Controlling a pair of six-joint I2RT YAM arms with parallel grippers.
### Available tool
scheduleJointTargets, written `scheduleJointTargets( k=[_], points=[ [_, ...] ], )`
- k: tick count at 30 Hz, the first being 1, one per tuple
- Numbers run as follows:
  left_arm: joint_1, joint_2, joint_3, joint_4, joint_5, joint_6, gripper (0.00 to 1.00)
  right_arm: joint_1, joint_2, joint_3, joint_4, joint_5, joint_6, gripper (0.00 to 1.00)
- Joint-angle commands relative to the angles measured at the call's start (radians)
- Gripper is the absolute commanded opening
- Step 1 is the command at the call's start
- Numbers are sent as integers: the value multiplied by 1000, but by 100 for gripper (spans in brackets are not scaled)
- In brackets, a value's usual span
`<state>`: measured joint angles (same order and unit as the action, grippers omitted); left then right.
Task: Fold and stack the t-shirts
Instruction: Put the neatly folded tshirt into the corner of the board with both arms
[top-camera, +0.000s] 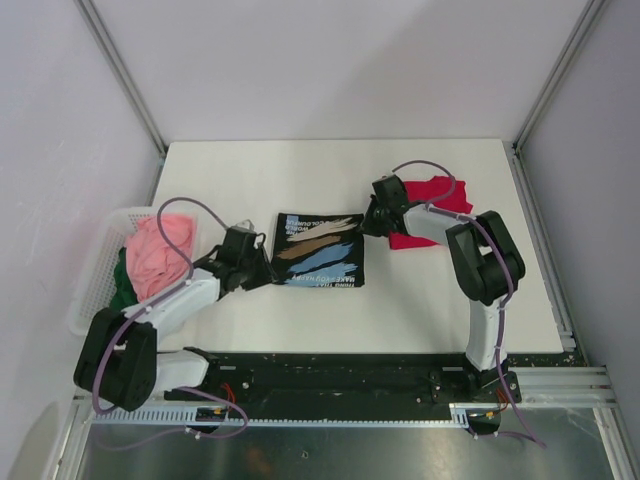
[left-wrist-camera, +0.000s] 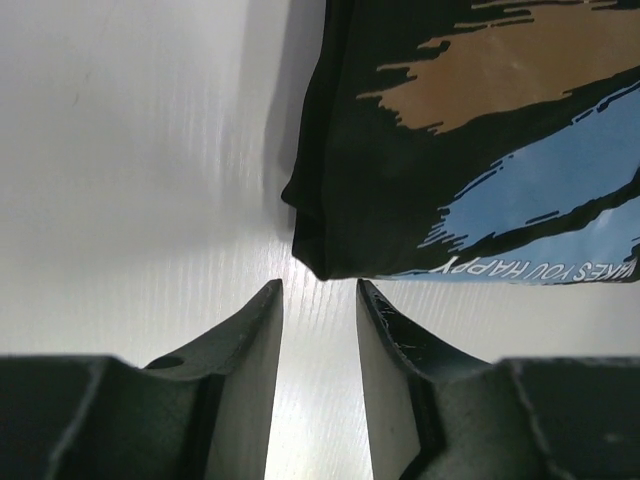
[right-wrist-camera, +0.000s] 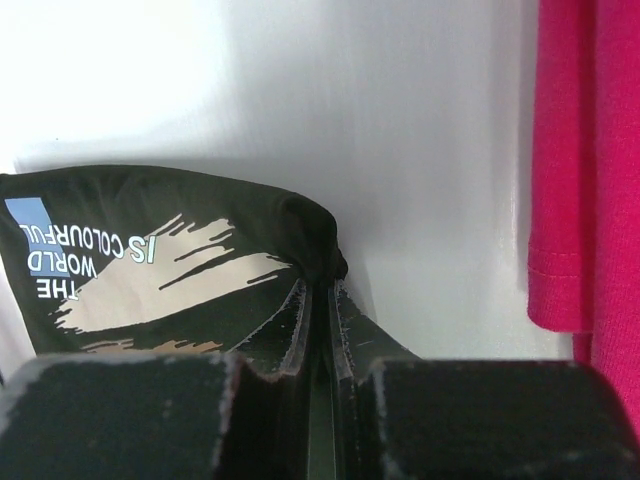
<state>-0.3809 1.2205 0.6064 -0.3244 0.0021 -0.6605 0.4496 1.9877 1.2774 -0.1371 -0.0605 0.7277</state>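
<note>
my arms reach low toward the black t-shirt (top-camera: 320, 251) folded on the table (top-camera: 250, 170). my right gripper (right-wrist-camera: 321, 298) pinches its far corner; my left gripper (left-wrist-camera: 318, 300) hangs part open, empty, just short of its near corner.

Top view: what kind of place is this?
Probably a robot test cell: plain panels in metal frames enclose the white table; the left arm and right arm are bolted at its edge.

The left arm (top-camera: 170, 305) lies low, reaching inward; the left gripper (left-wrist-camera: 318, 290) has its jaws parted (nothing between them). The right arm (top-camera: 482, 262) folds back toward centre; the right gripper (right-wrist-camera: 320, 290) pinches a corner of the black t-shirt (right-wrist-camera: 200, 200).
</note>
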Motion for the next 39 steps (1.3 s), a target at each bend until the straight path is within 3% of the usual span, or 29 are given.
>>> scheduleJointTargets(
  k=[1, 13, 19, 21, 31, 39],
  points=[
    [8, 51, 62, 47, 2, 37, 39, -5, 20, 44, -8, 13, -28, 3],
    [8, 140, 64, 68, 13, 21, 32, -12, 26, 53, -13, 5, -36, 3],
    [7, 161, 75, 96, 40, 26, 6, -1, 13, 71, -23, 15, -38, 2],
    [6, 142, 76, 96, 51, 27, 1, 3, 5, 80, -32, 20, -41, 1],
    [5, -55, 143, -10, 95, 35, 0, 50, -139, 121, -107, 133, -126, 0],
    [-13, -89, 208, -46, 145, 43, 0, 83, -221, 162, -162, 178, -171, 0]
  ],
)
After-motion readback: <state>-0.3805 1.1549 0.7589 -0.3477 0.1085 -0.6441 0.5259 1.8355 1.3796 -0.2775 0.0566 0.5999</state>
